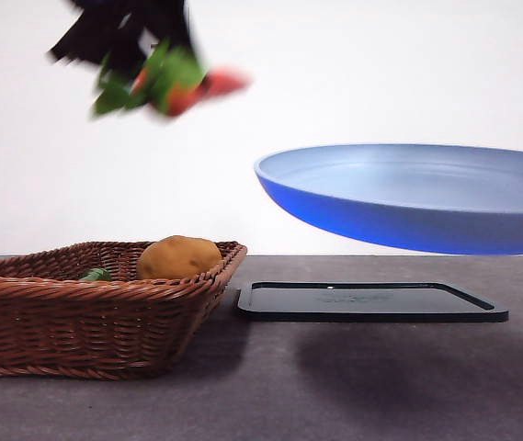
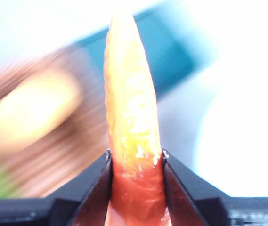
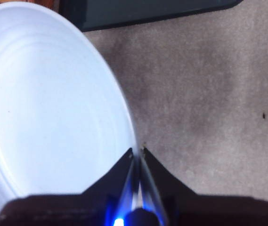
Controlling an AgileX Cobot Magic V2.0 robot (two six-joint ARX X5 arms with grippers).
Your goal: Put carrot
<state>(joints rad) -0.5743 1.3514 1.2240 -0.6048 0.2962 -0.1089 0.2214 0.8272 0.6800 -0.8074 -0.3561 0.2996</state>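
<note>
Aloft, the carrot [image 1: 187,87] hangs blurred above the wicker basket [image 1: 96,317].
Left gripper [image 2: 136,157] pinches its thick end; right gripper [image 3: 137,153] clamps the blue plate's [image 1: 408,197] rim.

the front view sits low, about level with the table [image 1: 380,386], and looks straight across it toward a pale wall; the basket [image 1: 86,322] and the black tray [image 1: 371,301] stand near and large. the left wrist view looks out along the left gripper [image 2: 136,157], so close that the carrot [image 2: 131,117] between its jaws fills the middle, and all behind it is blurred. the right wrist view looks steeply down along the right gripper [image 3: 137,153] onto the blue plate [image 3: 49,108] and the table just under it. front and right wrist views share the plate, tray and table; front and left wrist views share the carrot.
</note>
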